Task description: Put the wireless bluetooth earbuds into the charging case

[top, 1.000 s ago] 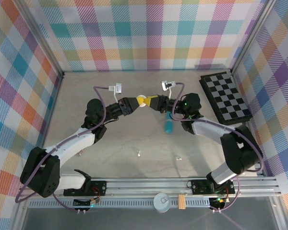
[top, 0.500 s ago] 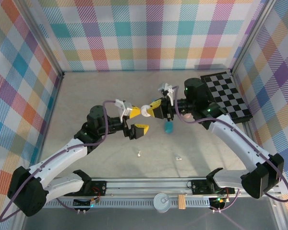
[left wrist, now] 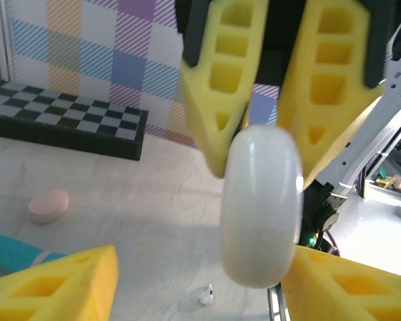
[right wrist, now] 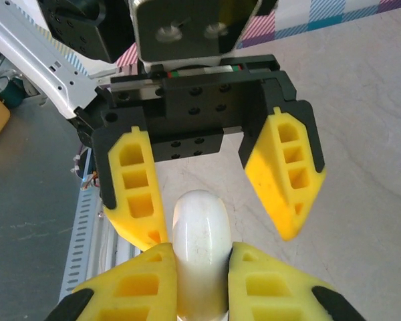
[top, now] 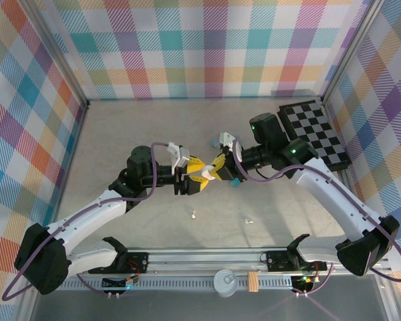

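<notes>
- The right hand (top: 216, 172) was clamped shut on a glossy white oval charging case (left wrist: 260, 207), its yellow ribbed fingers (right wrist: 147, 284) pressing the case's two flat sides.
- The case was held in the air above the middle of the pale speckled counter (top: 120, 134), standing on edge and pointing at the left hand (top: 198, 175).
- The left hand faced the right hand head-on with its jaws open wider than the case. One of its yellow fingers was just beside the case's rounded end and the other stood clear of it; whether the near finger touched the case could not be told.
- A tiny white stemmed earbud (top: 194, 215) lay loose on the counter, nearer the arm bases than the hands.
- A second tiny pale earbud (top: 248, 221) lay to its right, well apart from it.
- A small pale pink oval case (left wrist: 48, 205) rested on the counter near a black-and-white chequered board (top: 314, 134) at the right wall.
- A long teal stick (top: 234, 181) lay on the counter, partly hidden under the right arm.
</notes>
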You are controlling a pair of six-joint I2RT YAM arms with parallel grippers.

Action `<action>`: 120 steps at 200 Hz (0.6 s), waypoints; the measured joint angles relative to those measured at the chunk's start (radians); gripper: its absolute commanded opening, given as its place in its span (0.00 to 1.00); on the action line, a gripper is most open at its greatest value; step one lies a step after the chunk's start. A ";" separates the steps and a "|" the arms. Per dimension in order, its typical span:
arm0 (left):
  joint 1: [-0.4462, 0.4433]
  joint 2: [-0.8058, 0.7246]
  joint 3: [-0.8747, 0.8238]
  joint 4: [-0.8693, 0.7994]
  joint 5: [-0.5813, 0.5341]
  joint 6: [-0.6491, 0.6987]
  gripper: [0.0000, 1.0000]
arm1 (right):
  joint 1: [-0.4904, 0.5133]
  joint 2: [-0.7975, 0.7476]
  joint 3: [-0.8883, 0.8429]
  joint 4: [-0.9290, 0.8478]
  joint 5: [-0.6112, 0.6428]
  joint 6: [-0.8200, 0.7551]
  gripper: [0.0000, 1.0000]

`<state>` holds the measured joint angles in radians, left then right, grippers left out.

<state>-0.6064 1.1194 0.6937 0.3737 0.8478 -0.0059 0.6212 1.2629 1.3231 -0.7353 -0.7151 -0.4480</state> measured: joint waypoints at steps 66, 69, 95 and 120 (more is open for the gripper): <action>-0.002 0.008 0.011 0.025 0.057 -0.029 0.50 | 0.000 0.024 0.014 -0.034 0.000 -0.017 0.07; -0.002 0.009 0.011 0.025 0.059 -0.029 0.50 | 0.000 0.024 0.014 -0.035 0.000 -0.017 0.07; -0.002 0.016 0.011 0.030 0.069 -0.033 0.50 | 0.001 0.025 0.016 -0.034 0.000 -0.017 0.08; -0.002 0.022 0.011 0.056 0.069 -0.051 0.43 | 0.001 0.025 0.017 -0.026 -0.002 -0.016 0.08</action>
<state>-0.6086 1.1412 0.7048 0.4294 0.9165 -0.0570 0.6224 1.2877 1.3403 -0.7612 -0.7174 -0.4644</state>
